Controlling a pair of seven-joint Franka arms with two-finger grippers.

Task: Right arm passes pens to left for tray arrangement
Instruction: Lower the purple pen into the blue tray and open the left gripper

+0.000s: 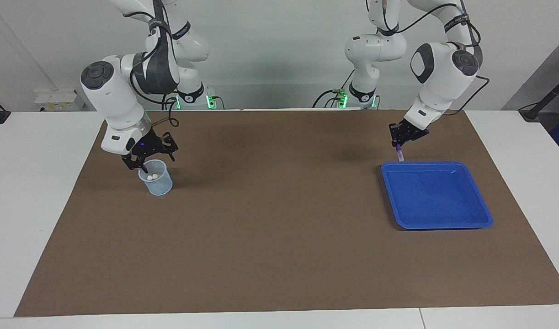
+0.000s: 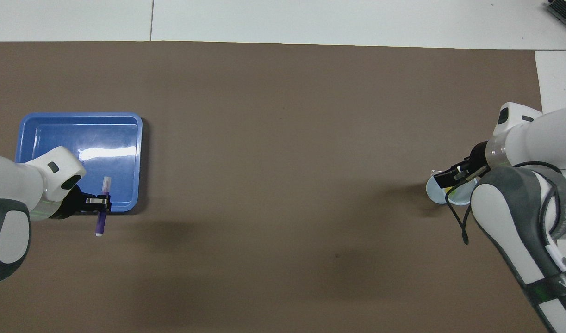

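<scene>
Cup point(image 1: 155, 182) first: on my facing feed the small see-through pale-blue plastic cup stands upright on the matte brown mat point(image 1: 279, 219), toward the right arm's end of the counter point(image 1: 41, 192), with two whitish pen ends point(image 1: 152, 176) showing inside. I see the right hand point(image 1: 150, 157), black with a small blue light, sitting just over the cup's rim, its fingers spread apart and gripping nothing. In the overhead feed that hand point(image 2: 455, 175) covers part of the cup point(image 2: 434, 190), and a bit of yellow-green shows under it.

Across the bare middle of the mat, I come to the left hand point(image 1: 401, 136), narrower and black, clamped on the slim purple pen point(image 1: 399, 152). The pen is held nearly level with its whitish end pointing out over the rim of the tray point(image 1: 485, 214) on the robots' side. The tray is shallow, glossy bright blue plastic, squarish with rounded corners and a raised lip, lying flat toward the left arm's end. From overhead, I see the pen point(image 2: 101, 221) crossing the tray's point(image 2: 79, 116) nearer edge, gripped mid-length by the left hand point(image 2: 100, 202).
</scene>
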